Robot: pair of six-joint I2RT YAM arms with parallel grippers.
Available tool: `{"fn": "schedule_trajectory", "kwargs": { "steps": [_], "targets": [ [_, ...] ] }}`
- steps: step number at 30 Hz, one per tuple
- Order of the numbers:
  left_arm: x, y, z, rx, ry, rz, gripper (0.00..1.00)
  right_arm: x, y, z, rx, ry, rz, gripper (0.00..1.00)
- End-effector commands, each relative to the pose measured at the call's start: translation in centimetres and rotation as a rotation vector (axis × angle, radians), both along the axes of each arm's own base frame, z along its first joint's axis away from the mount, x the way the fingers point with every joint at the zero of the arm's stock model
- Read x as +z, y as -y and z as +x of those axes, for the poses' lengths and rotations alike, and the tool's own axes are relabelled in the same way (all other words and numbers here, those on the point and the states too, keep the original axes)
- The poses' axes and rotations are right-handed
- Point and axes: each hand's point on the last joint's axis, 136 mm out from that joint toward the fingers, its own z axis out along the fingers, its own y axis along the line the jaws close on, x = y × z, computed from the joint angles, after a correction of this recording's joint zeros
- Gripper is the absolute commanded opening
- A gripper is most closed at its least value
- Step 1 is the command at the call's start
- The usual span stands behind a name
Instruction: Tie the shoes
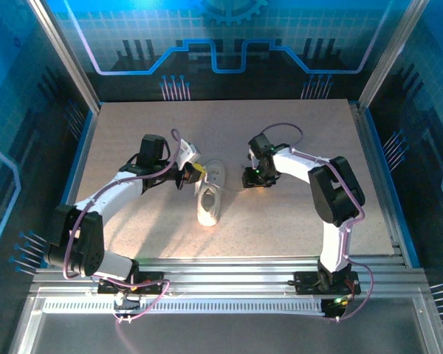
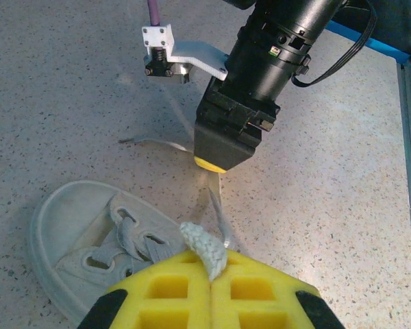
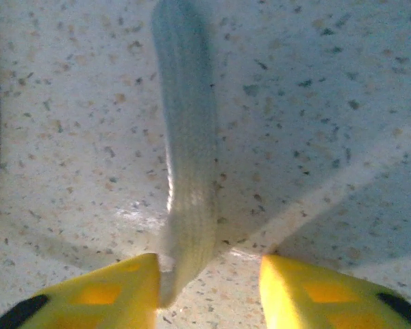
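One small white sneaker [image 1: 210, 198] is lying on the surface [image 1: 295, 228] between the two grippers. It is looking light, so a hard pull is likely going to drag it. Its two thin laces are looking soft and floppy, and the loose ends are looking best for grabbing. The left gripper [image 2: 211, 266], just beside the sneaker, is squeezing its jaws tight on one lace [image 2: 202, 248]. The right gripper [image 3: 209, 267], on the sneaker's other side, is holding its jaws apart around the other lace [image 3: 188, 171], not pinching it.
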Motion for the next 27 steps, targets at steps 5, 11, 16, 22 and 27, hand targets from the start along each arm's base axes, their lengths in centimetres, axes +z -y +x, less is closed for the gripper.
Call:
{"fn": "schedule_trajectory", "kwargs": {
  "steps": [5, 11, 16, 22, 27],
  "targets": [
    [1.4, 0.3, -0.8, -0.047, 0.110, -0.028, 0.00, 0.0, -0.8, 1.8, 0.024, 0.047, 0.016, 0.04],
    [1.3, 0.4, -1.5, -0.072, 0.109, -0.037, 0.00, 7.4, -3.2, 6.0, 0.109, 0.253, 0.087, 0.00],
    [1.5, 0.5, -2.3, -0.095, 0.119, -0.042, 0.00, 14.5, -8.7, 9.0, 0.241, 0.407, 0.186, 0.00],
    [1.1, 0.6, -3.0, -0.111, 0.115, -0.045, 0.00, 19.0, -21.0, 6.0, 0.577, 0.393, 0.432, 0.00],
    [0.6, 0.7, -3.4, -0.103, 0.101, -0.051, 0.00, 18.5, -25.4, 1.0, 0.770, 0.291, 0.568, 0.34]
  ]
}}
